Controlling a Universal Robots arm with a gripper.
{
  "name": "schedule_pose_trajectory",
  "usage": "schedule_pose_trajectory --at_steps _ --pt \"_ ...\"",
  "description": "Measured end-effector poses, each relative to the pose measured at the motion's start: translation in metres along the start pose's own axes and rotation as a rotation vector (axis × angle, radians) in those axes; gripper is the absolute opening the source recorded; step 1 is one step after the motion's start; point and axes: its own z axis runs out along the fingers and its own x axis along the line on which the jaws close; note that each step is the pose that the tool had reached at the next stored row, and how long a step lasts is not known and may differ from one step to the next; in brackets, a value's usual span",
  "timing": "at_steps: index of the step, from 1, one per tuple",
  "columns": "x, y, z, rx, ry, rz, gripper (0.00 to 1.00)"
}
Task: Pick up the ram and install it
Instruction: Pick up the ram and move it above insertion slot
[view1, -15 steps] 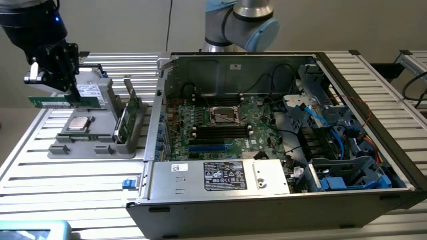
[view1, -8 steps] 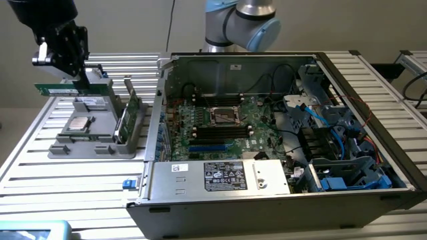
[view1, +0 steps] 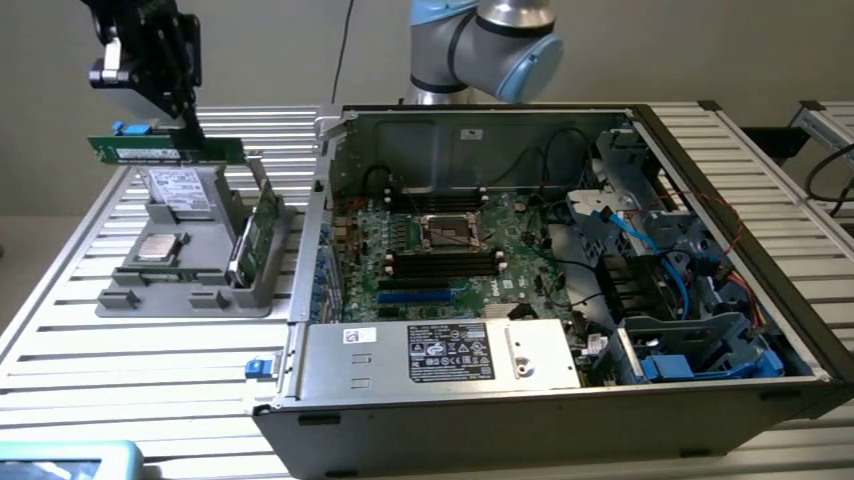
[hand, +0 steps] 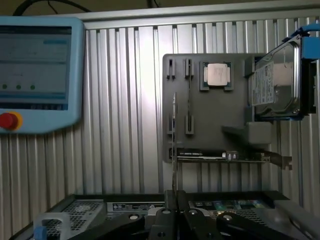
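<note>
- Exterior view, far left: black pincer (view1: 191, 135) clenched on the ram (view1: 154, 150), a long, thin green circuit-board stick, held level above a grey moulded parts tray (view1: 147, 300).
- Tray contents: silver hard drive (view1: 180, 190), square metal-capped processor (view1: 160, 247), upright green cards (view1: 263, 215).
- Centre: open grey computer case (view1: 534, 425) on the slatted aluminium counter (view1: 134, 370); its green motherboard (view1: 514, 225) lies well apart from the ram.
- Wrist view: ram seen edge-on, over the tray.
</note>
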Motion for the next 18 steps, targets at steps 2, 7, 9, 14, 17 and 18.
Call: schedule_pose_trajectory --at_steps 2,7,9,14,17,18 --pt "0.0 -0.0086 -0.0069 -0.0002 0.0001 0.0 0.12" --pt "-0.001 -0.0311 -0.0206 -0.0006 0.0 0.0 0.12" --pt "-0.001 -0.0402 -0.0237 -0.0008 0.0002 0.0 0.12" --pt "-0.002 -0.063 -0.0292 -0.001 0.0002 0.0 0.12" --pt "-0.003 -0.0765 -0.0317 -0.001 0.0002 0.0 0.12" --pt "-0.003 -0.081 -0.0323 -0.0011 0.0002 0.0 0.12"
